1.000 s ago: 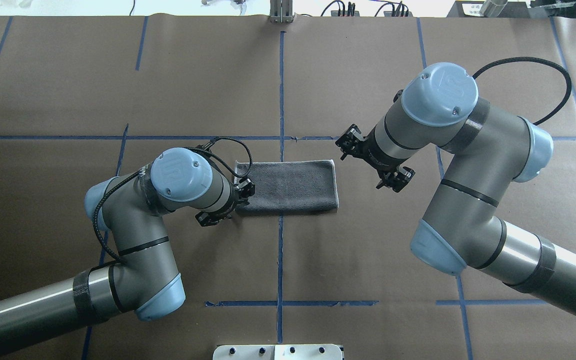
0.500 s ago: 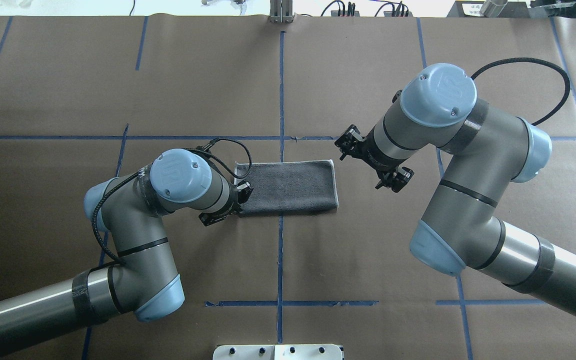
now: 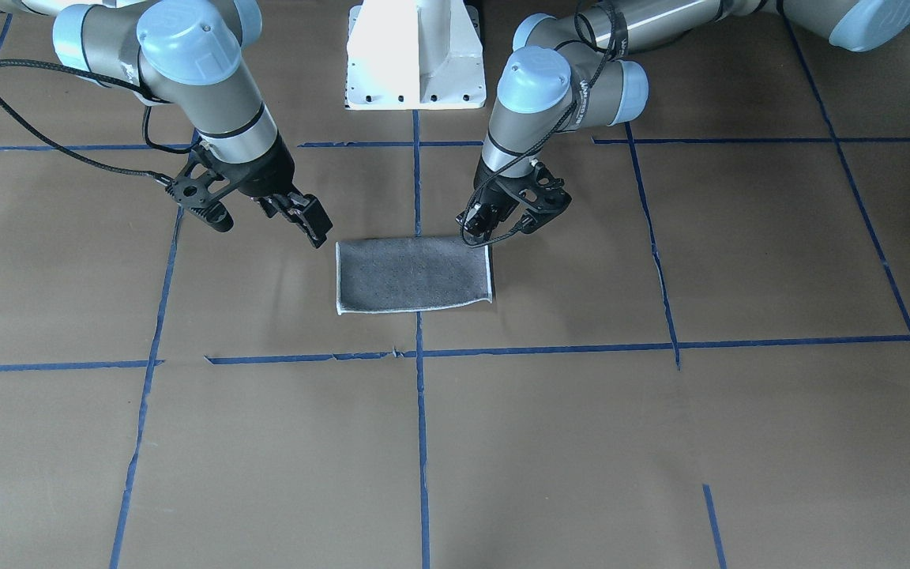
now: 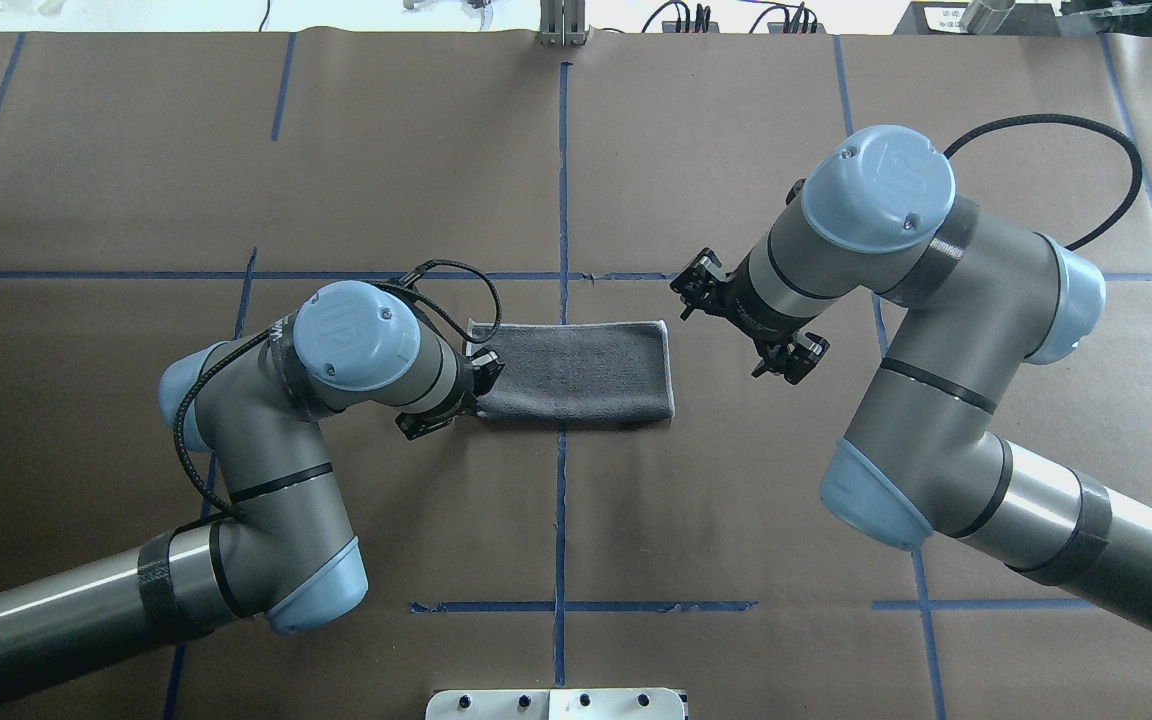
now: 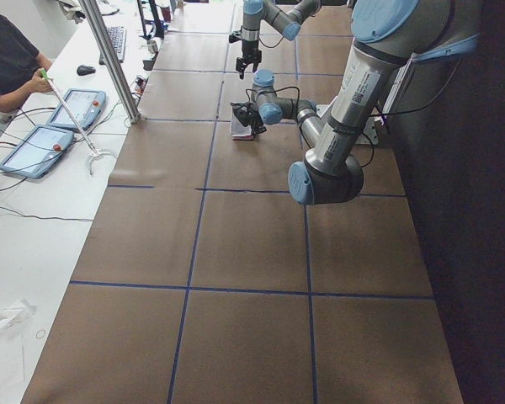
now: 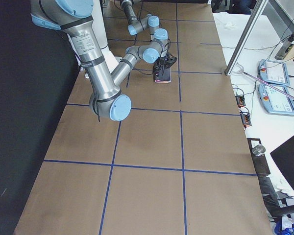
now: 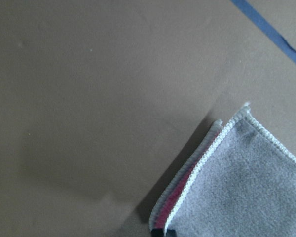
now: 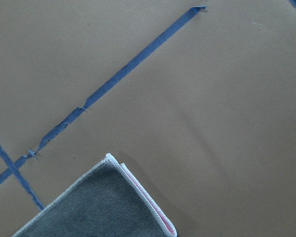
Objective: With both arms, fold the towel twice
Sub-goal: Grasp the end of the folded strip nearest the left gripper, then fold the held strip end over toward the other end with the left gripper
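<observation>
The towel [image 4: 576, 372] lies flat on the brown table, folded into a strip, grey face up with a whitish hem; it also shows in the front view [image 3: 411, 273]. A pink-red layer shows at its edge in the left wrist view [image 7: 187, 185] and in the right wrist view [image 8: 148, 200]. My left gripper [image 4: 474, 400] is at the towel's left near corner, its tips [image 7: 160, 232] together on the hem; it also shows in the front view [image 3: 480, 229]. My right gripper [image 4: 731, 322] hangs above the table just off the towel's right end, open and empty [image 3: 297, 220].
Blue tape lines [image 4: 562, 180] divide the brown paper table cover. The white pedestal base [image 3: 415, 55] stands at the robot's side. A side table with tablets [image 5: 46, 126], a metal pole [image 5: 109, 59] and an operator [image 5: 8, 59] lies beyond the far edge.
My left gripper has shifted slightly away from the robot along the towel's left end, and the towel's near left corner has pulled in a little. The right arm has barely moved.
</observation>
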